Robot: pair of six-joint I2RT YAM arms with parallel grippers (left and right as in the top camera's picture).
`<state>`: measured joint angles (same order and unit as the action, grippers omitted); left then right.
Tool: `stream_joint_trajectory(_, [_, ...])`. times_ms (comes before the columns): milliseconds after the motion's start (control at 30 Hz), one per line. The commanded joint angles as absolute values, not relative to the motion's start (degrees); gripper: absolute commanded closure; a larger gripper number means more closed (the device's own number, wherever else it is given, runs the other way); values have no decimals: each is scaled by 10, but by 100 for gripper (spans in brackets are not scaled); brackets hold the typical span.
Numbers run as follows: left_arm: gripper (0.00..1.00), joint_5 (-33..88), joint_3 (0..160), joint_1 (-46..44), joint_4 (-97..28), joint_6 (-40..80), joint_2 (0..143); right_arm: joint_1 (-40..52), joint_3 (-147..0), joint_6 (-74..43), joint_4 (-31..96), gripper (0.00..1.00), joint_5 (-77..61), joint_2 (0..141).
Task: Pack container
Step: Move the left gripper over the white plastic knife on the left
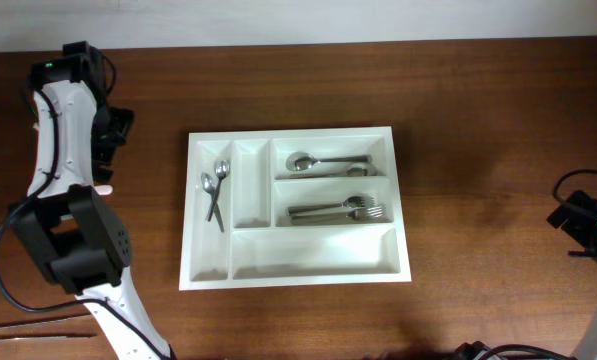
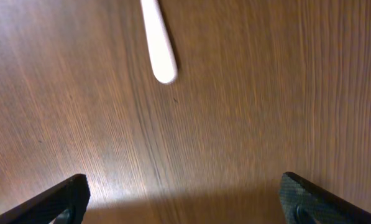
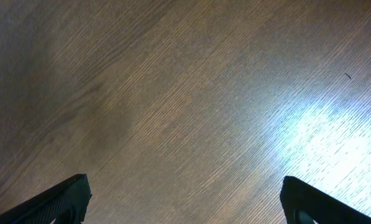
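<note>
Tray check. The container (image 1: pixel 308 255) sits flat near the middle of the table (image 1: pixel 478 100), long side running left to right. Neither arm is touching it.

Left gripper (image 2: pixel 185 196): jaws spread wide, nothing between them. The left wrist view shows bare wood under the fingertips (image 2: pixel 70 196) and a white rounded-end piece (image 2: pixel 159 43) lying on the wood ahead of them, clear of both. I can't tell what that piece is. From overhead, the left arm (image 1: pixel 63 130) is off the tray's left side, near it but apart.

Right gripper (image 3: pixel 185 196): jaws also wide, holding nothing, only wood grain and a glare patch below. The right arm (image 1: pixel 583 222) is at the table's right edge, well apart from the tray.

Tray contents:
- Far-left narrow slot: two small spoons (image 1: pixel 215 190).
- Top wide slot: spoons (image 1: pixel 323 162), one handle pointing right, the other left.
- Middle wide slot: forks (image 1: pixel 338 210).

Thin metal rods (image 1: pixel 38 325) lie at the front-left corner of the table; they're too small to identify.
</note>
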<state>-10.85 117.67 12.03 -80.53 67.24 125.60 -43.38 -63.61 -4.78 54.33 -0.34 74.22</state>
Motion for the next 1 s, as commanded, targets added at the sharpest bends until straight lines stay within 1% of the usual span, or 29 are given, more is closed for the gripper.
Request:
stream_joint_trajectory(0, [1, -135, 1182, 153, -802, 722, 1258, -437, -636, -53, 542, 1, -7, 744])
stream_joint_trajectory(100, [1, -129, 1182, 182, -801, 703, 1259, -437, -636, -54, 542, 1, -7, 744])
stream_joint_trajectory(267, [1, -129, 1179, 221, -804, 613, 1273, -437, -636, -53, 542, 1, -7, 744])
stream_joint_trajectory(600, [1, -93, 1161, 229, -801, 611, 1343, -437, -636, -53, 542, 1, -7, 744])
stream_joint_trajectory(800, [1, -86, 1160, 232, -755, 584, 1352, -437, -636, -53, 542, 1, -7, 744])
stream_joint_trajectory(967, [1, -48, 1155, 243, -723, 582, 1352, -437, -636, -53, 542, 1, -7, 744])
